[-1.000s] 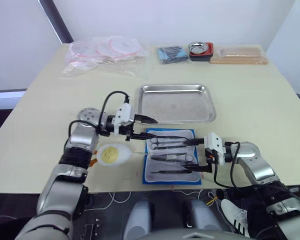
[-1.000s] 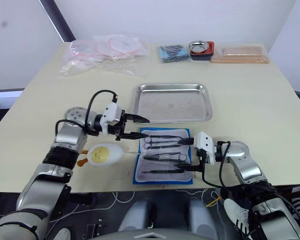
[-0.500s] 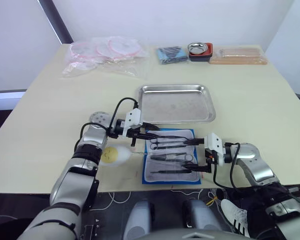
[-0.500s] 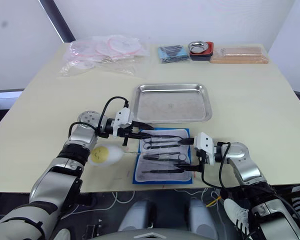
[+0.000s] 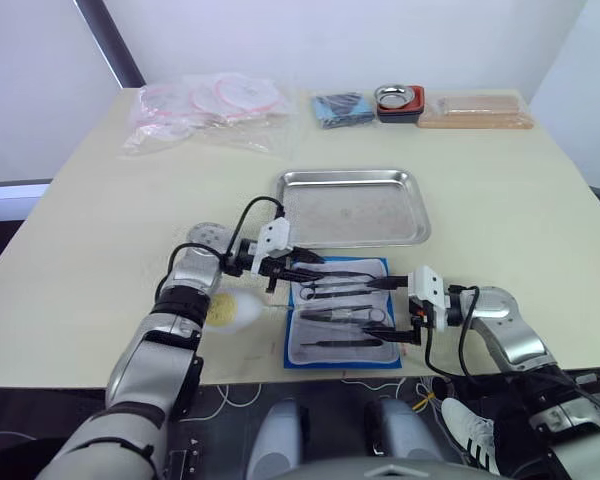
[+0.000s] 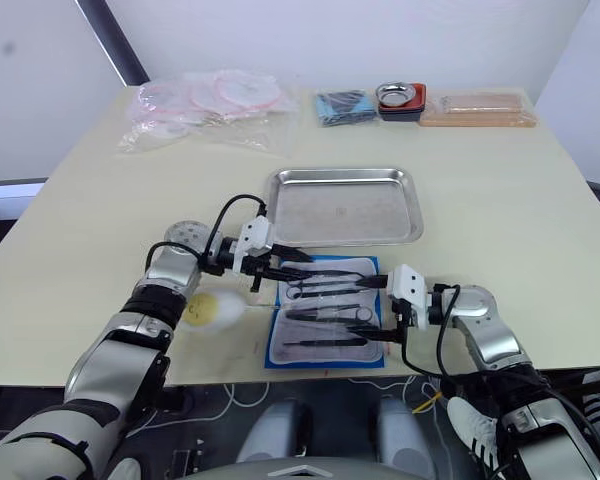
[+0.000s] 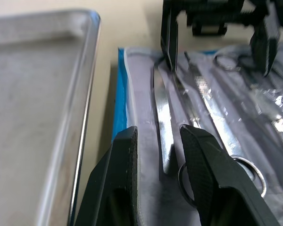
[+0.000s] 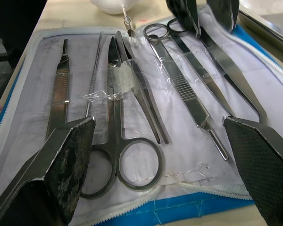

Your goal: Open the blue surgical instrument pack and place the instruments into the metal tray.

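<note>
The blue surgical instrument pack (image 5: 342, 313) is laid open at lower centre, below the metal tray (image 5: 352, 206). The left hand (image 5: 302, 268), part-open and empty, is poised over slim, slippery instruments (image 8: 132, 101); the shank is judged best gripped. The right hand (image 5: 402, 310) is spread wide, empty.

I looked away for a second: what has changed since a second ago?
The left hand moved down toward the instruments in the open blue pack, fingers partly closing, holding nothing. The right hand, pack, instruments and metal tray stayed put.
</note>
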### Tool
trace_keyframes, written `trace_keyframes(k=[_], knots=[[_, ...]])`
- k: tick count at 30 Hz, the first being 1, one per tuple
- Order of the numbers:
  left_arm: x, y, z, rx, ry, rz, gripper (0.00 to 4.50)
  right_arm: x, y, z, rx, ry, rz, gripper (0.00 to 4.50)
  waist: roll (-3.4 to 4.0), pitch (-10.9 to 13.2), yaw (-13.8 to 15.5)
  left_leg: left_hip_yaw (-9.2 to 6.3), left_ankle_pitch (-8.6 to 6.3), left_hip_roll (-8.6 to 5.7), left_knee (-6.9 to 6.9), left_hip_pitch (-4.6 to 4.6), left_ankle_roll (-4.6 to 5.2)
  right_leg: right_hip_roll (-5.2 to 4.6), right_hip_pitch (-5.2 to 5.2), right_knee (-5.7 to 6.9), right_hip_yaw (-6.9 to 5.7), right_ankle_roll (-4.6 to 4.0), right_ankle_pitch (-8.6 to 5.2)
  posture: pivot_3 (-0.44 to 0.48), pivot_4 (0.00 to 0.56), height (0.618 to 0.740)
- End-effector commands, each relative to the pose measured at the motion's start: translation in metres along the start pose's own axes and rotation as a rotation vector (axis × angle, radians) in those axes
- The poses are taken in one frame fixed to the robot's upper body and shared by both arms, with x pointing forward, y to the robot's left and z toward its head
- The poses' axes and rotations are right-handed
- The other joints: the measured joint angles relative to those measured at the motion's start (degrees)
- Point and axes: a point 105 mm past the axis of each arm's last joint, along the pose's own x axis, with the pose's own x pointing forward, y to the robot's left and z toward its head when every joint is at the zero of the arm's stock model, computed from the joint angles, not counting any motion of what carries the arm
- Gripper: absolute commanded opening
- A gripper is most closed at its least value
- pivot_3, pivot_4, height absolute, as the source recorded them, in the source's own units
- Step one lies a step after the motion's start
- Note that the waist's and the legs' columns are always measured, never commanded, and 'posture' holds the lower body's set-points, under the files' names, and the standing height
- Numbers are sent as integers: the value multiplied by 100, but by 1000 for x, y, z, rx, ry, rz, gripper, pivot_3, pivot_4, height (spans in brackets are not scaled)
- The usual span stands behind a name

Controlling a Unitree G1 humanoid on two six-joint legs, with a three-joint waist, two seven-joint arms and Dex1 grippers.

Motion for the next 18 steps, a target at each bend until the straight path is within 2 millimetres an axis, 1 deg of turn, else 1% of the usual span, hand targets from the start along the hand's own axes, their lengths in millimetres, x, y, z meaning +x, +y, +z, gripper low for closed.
trace_keyframes(k=[1, 3, 16, 18], knots=[[0, -1, -2, 25, 51, -26, 1541, -4, 8, -37, 83, 134, -23, 4500, 0, 0, -3, 0, 0, 0, 0, 0, 0, 0, 0, 0, 0, 0, 0, 0, 150, 740], [0, -4, -4, 16, 58, -47, 1541, -5, 8, -37, 83, 134, -26, 4500, 0, 0, -6, 0, 0, 0, -3, 1, 0, 0, 0, 0, 0, -1, 0, 0, 150, 740], [0, -8, -11, 4, 108, -73, 1541, -1, 9, -37, 89, 125, -29, 4500, 0, -1, -11, 0, 0, 1, -4, 3, 0, 0, 0, 0, 1, -1, -1, 0, 150, 740], [-2, -9, -15, -4, 125, -67, 1541, -2, 9, -39, 91, 135, -30, 4500, 0, -1, -19, 0, 0, 1, -5, 5, 0, 0, 0, 0, 1, -1, -2, 0, 150, 740]])
